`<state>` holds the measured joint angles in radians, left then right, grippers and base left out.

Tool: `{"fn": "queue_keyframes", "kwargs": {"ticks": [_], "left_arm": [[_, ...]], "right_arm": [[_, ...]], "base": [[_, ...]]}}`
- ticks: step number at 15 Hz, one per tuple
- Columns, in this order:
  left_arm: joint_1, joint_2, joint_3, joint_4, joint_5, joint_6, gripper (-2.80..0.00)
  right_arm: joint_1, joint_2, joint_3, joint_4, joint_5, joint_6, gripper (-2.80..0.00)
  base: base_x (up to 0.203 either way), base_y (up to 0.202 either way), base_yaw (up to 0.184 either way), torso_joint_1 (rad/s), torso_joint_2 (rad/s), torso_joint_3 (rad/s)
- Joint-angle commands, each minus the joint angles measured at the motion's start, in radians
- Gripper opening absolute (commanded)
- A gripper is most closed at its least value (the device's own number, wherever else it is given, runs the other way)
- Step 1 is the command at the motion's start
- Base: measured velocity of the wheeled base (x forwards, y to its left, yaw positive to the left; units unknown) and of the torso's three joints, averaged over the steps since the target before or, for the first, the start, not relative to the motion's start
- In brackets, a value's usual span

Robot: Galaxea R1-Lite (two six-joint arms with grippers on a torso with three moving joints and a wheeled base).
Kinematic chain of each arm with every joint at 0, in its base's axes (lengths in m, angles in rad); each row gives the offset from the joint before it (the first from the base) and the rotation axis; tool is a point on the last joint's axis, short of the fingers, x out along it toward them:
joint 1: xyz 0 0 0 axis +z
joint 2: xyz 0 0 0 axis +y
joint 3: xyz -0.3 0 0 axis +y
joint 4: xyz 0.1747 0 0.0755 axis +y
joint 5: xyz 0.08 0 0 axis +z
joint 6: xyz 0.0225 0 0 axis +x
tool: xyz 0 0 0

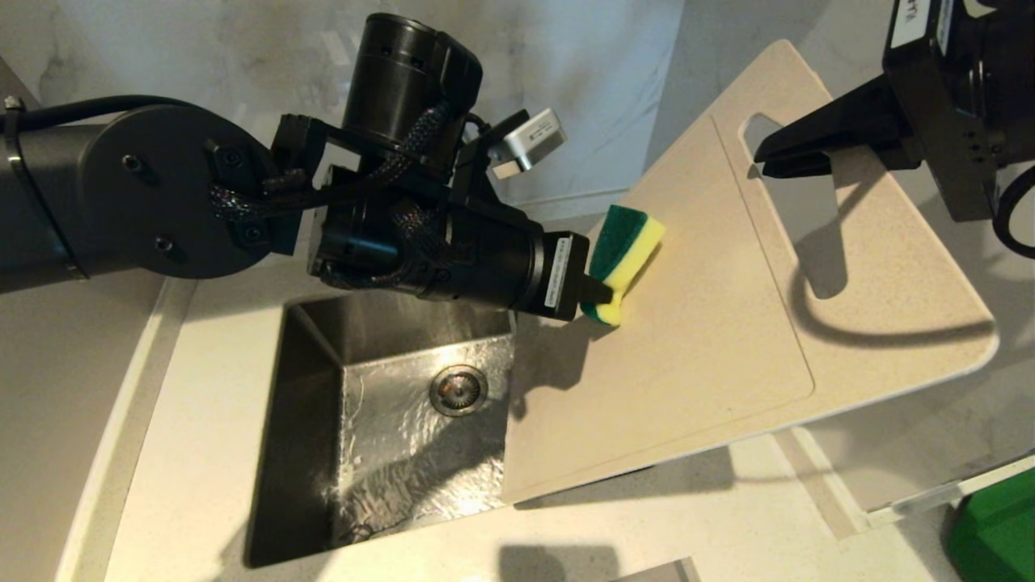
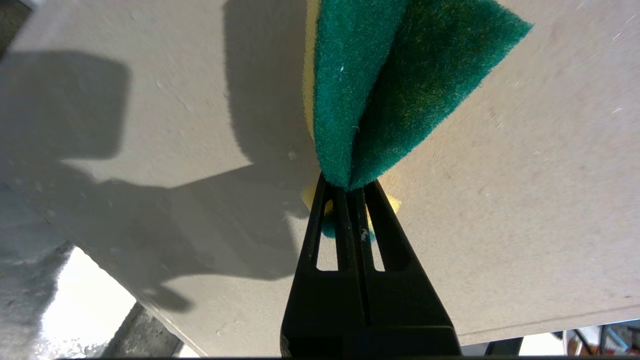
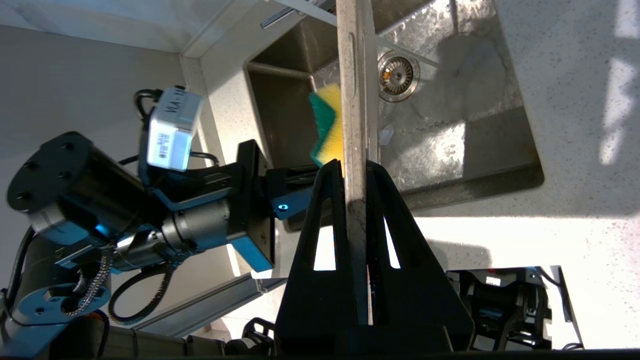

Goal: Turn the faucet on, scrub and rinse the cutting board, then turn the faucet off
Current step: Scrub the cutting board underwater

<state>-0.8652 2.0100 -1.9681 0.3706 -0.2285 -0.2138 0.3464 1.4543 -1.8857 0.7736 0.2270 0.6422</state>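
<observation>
The board [image 1: 728,323] fills the right half of the head view, tilted over the sink [image 1: 323,453] and counter [image 1: 202,501]. The right claw [image 1: 768,158], upper right, pinches its edge by the handle slot. It looks stiff, broad and probably slippery when wet, so a one-edge hold may twist. The left claw [image 1: 594,293], at centre, squeezes the soft sponge [image 1: 624,263] against the board.

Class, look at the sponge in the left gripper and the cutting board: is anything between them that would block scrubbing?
Nothing visible. The left gripper pinches the sponge, whose yellow side lies against the cutting board, held on edge over the sink by the right gripper.
</observation>
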Motion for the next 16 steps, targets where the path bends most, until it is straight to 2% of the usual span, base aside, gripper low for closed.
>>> {"fn": "queue_keyframes", "kwargs": {"ticks": [1,3,5,8,12,16], "left_arm": [[-0.010,-0.002,0.002,0.014,-0.002,0.001,-2.80],[-0.017,-0.002,0.002,0.016,0.003,0.001,-2.80],[-0.022,-0.002,0.010,0.016,0.039,0.001,-2.80],[-0.023,-0.006,0.079,0.014,0.041,0.002,-2.80],[-0.016,-0.029,0.270,-0.020,0.043,-0.001,-2.80],[-0.001,-0.035,0.499,-0.198,0.072,-0.002,-2.80]], "right_arm": [[0.000,-0.002,0.000,0.004,0.002,0.005,-2.80],[0.000,-0.006,0.000,0.003,0.002,0.011,-2.80],[0.000,-0.008,0.000,0.003,0.002,0.011,-2.80],[0.000,-0.022,-0.001,0.002,0.002,0.010,-2.80],[0.000,-0.026,-0.004,0.000,0.002,0.011,-2.80],[0.000,-0.028,-0.009,0.000,0.002,0.008,-2.80]], "base": [[0.000,0.000,0.000,0.000,0.00,0.000],[0.000,0.000,0.000,0.000,0.00,0.000],[0.000,0.000,0.000,0.000,0.00,0.000],[0.000,0.000,0.000,0.000,0.00,0.000],[0.000,0.000,0.000,0.000,0.00,0.000],[0.000,0.000,0.000,0.000,0.00,0.000]]}}
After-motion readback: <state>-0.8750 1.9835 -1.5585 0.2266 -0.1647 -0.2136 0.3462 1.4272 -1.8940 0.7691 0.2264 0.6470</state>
